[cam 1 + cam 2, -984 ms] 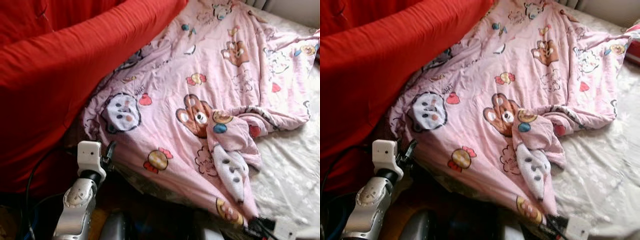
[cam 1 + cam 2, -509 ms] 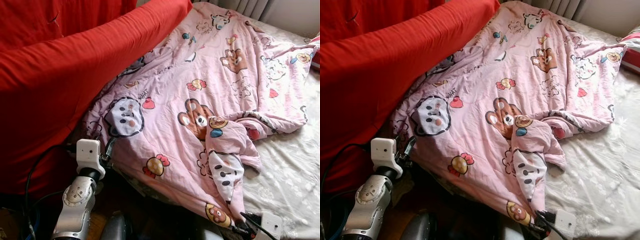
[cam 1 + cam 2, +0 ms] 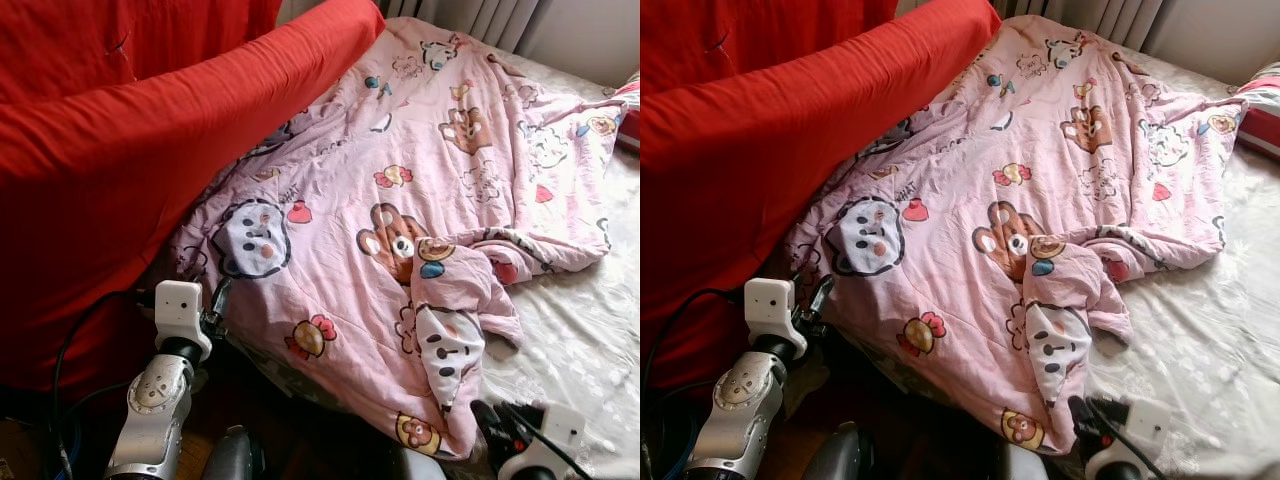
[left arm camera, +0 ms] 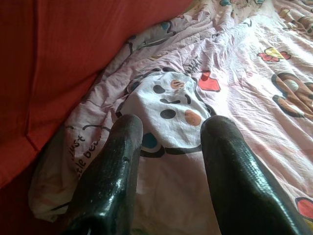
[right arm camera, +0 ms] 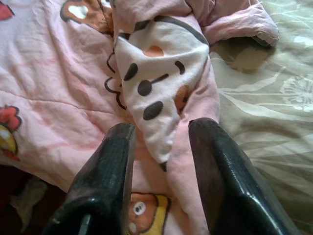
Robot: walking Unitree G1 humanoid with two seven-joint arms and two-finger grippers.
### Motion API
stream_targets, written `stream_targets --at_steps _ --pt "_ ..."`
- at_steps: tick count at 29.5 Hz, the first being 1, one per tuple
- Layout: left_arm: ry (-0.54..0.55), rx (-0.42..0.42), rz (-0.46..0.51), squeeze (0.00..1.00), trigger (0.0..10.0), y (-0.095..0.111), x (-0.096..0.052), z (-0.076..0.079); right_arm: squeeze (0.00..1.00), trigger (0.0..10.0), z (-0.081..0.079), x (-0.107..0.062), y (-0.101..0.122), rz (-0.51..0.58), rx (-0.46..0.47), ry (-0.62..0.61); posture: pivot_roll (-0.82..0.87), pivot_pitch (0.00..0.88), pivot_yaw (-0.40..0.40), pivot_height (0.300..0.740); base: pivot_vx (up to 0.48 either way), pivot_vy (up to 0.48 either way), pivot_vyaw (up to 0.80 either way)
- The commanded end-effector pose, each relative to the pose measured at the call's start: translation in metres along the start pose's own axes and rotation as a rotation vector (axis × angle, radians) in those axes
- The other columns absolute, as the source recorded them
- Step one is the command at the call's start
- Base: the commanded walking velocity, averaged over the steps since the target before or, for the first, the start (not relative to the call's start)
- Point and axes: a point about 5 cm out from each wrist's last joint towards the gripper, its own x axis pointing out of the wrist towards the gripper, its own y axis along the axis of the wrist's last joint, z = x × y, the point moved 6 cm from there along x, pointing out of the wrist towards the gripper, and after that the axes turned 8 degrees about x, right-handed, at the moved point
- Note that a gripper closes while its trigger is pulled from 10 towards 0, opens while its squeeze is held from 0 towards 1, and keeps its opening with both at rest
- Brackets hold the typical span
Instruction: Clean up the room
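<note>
A pink cartoon-print quilt [image 3: 400, 180] lies rumpled across the bed, with a folded-over flap [image 3: 450, 320] near its lower corner. My left gripper [image 3: 216, 303] is open at the quilt's lower left edge. In the left wrist view its fingers [image 4: 120, 147] frame a white face print, with nothing between them. My right gripper [image 3: 492, 428] is open just beside the quilt's bottom corner. In the right wrist view its fingers [image 5: 215, 156] straddle the flap's tip [image 5: 161, 98] without closing on it.
A big red blanket [image 3: 130, 150] is heaped along the left, overlapping the quilt. A pale patterned bedsheet [image 3: 580, 340] lies bare on the right. A grey curtain [image 3: 470, 15] hangs at the back. A black cable [image 3: 75, 340] loops by my left arm, above dark floor.
The camera has tilted up a little. My right gripper has risen into view at the bottom right, near the quilt's corner. The left arm holds its place.
</note>
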Motion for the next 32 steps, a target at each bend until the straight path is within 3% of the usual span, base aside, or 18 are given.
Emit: stream_targets --at_steps 1,7,8,9,10,12,13,16,18,20,21,22,28,32 --pt "-0.025 0.024 -0.025 0.00 10.0 -0.008 -0.003 0.005 1.00 10.0 0.011 -0.007 0.006 0.034 0.024 -0.035 0.10 0.288 -0.091 0.622 0.000 0.000 0.00" --pt "-0.028 0.027 -0.024 0.00 10.0 -0.007 -0.004 0.005 1.00 10.0 0.018 0.006 0.030 0.154 0.131 -0.092 0.10 0.302 -0.075 0.622 0.000 0.000 0.00" --pt "-0.029 0.027 -0.024 0.00 10.0 -0.007 -0.004 0.005 0.87 10.0 0.021 0.010 0.031 0.160 0.138 -0.113 0.10 0.305 -0.071 0.622 0.000 0.000 0.00" --pt "-0.029 0.027 -0.024 0.00 10.0 -0.007 -0.005 0.005 0.87 10.0 0.023 0.013 0.031 0.162 0.141 -0.126 0.10 0.305 -0.071 0.622 0.000 0.000 0.00" --pt "-0.030 0.028 -0.025 0.00 10.0 -0.007 -0.005 0.006 0.00 10.0 0.025 0.019 0.030 0.160 0.153 -0.141 0.10 0.307 -0.068 0.622 0.000 0.000 0.00" --pt "-0.032 0.028 -0.025 0.00 10.0 -0.007 -0.005 0.006 0.00 10.0 0.025 0.025 0.029 0.156 0.165 -0.149 0.11 0.314 -0.062 0.622 0.000 0.000 0.00" --pt "-0.032 0.028 -0.027 0.00 10.0 -0.007 -0.005 0.006 0.00 10.0 0.023 0.039 0.026 0.152 0.210 -0.150 0.10 0.315 -0.053 0.622 0.000 0.000 0.00" --pt "-0.033 0.027 -0.027 0.00 10.0 -0.006 -0.006 0.006 0.00 10.0 0.020 0.054 0.022 0.139 0.256 -0.148 0.11 0.320 -0.046 0.622 0.000 0.000 0.00" --pt "-0.038 0.027 -0.030 0.00 10.0 -0.007 -0.007 0.008 0.00 10.0 0.013 0.076 0.017 0.115 0.321 -0.146 0.12 0.337 -0.034 0.622 0.000 0.000 0.00" --pt "-0.040 0.028 -0.030 0.00 10.0 -0.006 -0.009 0.007 0.00 10.0 0.008 0.082 0.015 0.104 0.346 -0.128 0.12 0.337 -0.034 0.622 0.000 0.000 0.00" --pt "-0.040 0.028 -0.030 0.00 10.0 -0.006 -0.010 0.007 0.47 10.0 0.006 0.086 0.015 0.099 0.336 -0.131 0.14 0.345 -0.028 0.622 0.000 0.000 0.00" --pt "-0.037 0.029 -0.035 0.00 10.0 -0.007 -0.013 0.007 1.00 10.0 0.002 0.095 0.015 0.091 0.339 -0.130 0.15 0.352 -0.025 0.622 0.000 0.000 0.00" --pt "-0.029 0.035 -0.047 0.00 10.0 -0.008 -0.023 0.003 1.00 10.0 0.007 0.105 0.026 0.121 0.378 -0.193 0.17 0.379 -0.017 0.622 0.000 0.000 0.00" --pt "-0.024 0.042 -0.065 0.00 10.0 -0.011 -0.030 0.001 1.00 10.0 0.015 0.109 0.054 0.222 0.455 -0.213 0.19 0.396 -0.011 0.622 0.000 0.000 0.00"
